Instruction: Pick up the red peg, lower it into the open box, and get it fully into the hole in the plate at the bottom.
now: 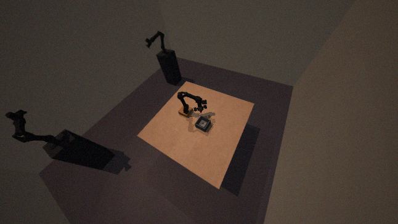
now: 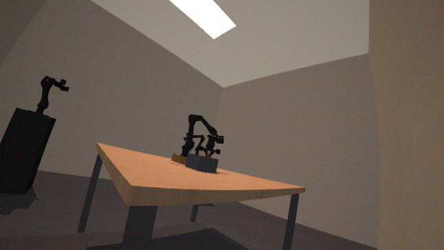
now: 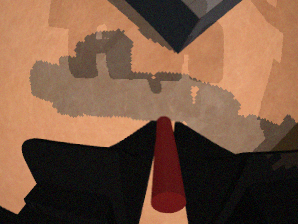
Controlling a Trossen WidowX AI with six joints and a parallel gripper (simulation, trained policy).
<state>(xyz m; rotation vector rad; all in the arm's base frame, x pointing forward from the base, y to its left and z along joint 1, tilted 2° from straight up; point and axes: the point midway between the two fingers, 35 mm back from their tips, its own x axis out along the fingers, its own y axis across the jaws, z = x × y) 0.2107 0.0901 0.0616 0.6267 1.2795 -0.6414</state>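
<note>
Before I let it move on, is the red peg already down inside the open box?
No, the wrist view shows the red peg between the gripper's fingers, outside the box.

"What is carrying everything?"
"A bench (image 1: 197,148) (image 2: 206,180) (image 3: 55,127) with a flat, pale orange-brown top, standing on dark legs."
"And what sits directly on it?"
"A dark blue-grey open box (image 1: 198,126) (image 2: 201,163) (image 3: 167,27), upright. Near it is the yellowish-brown base block (image 1: 184,115) (image 2: 178,158)."
"Are those two touching?"
"No, the top view shows bare bench between them."
"Any shadows?"
"Yes, patchy ones on the surface around the box, some with jagged edges."
</note>
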